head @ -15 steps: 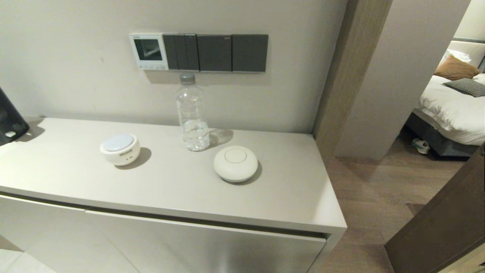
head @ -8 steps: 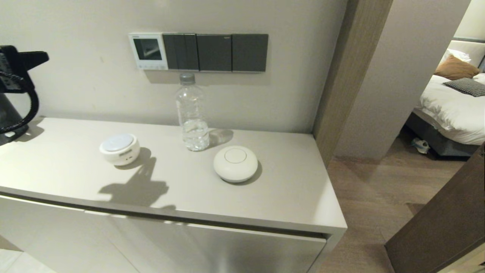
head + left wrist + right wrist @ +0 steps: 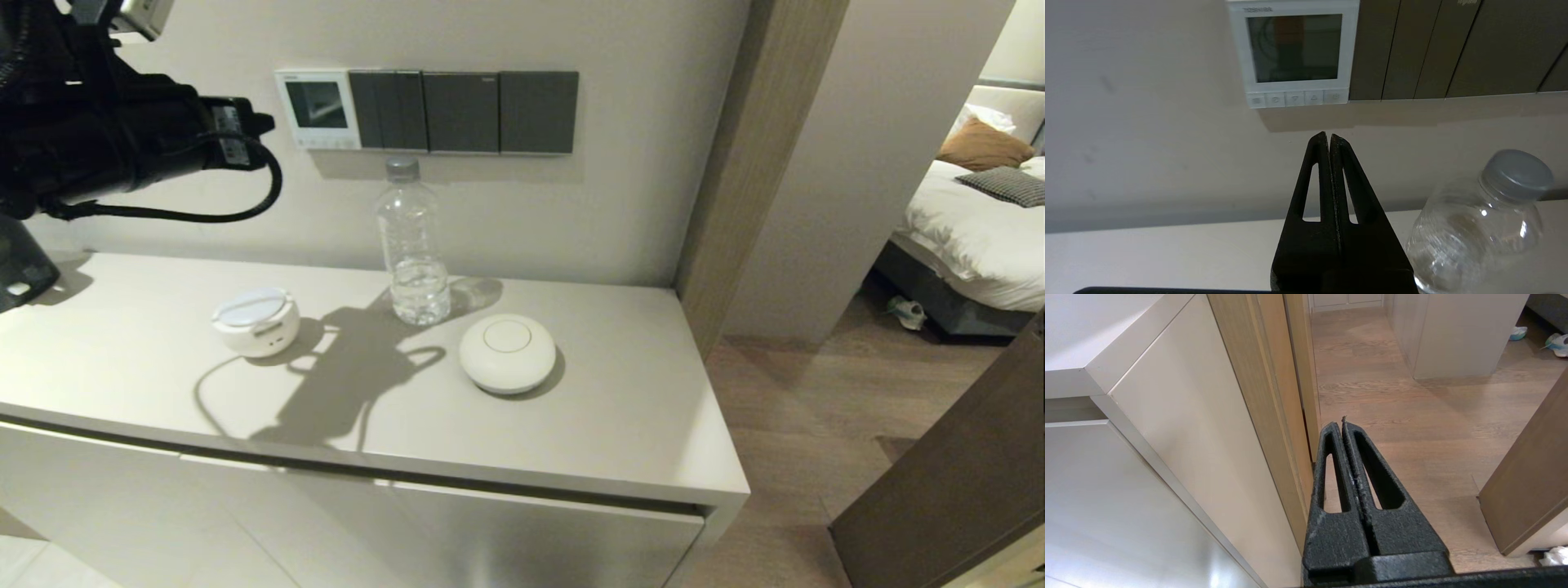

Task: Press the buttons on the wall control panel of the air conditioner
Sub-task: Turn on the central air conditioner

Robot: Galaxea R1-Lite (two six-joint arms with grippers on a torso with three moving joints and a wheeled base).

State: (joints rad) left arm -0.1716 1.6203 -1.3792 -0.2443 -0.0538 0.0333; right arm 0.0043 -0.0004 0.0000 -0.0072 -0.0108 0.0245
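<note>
The air conditioner's wall control panel [image 3: 318, 109] is a small white-framed square with a dark screen, at the left end of a row of dark plates on the wall. Its buttons [image 3: 329, 144] are a row of tiny pale keys along its bottom edge. My left gripper [image 3: 265, 124] is raised just left of the panel, shut and empty. In the left wrist view the shut left gripper [image 3: 1329, 136] points at the wall a little below the buttons [image 3: 1295, 98] and the panel [image 3: 1294, 49], apart from them. My right gripper [image 3: 1342, 424] is shut and hangs low beside the cabinet, above the floor.
Three dark grey switch plates [image 3: 464, 113] sit right of the panel. A clear water bottle [image 3: 415, 245] stands on the counter [image 3: 620, 408] below them, with two white round devices [image 3: 256, 321] [image 3: 507, 353]. A wooden door post [image 3: 727, 163] is at the right.
My left arm has come in from the left edge of the view and swung right, at about the panel's height. Its shadow has spread across the counter. Nothing else has moved.
</note>
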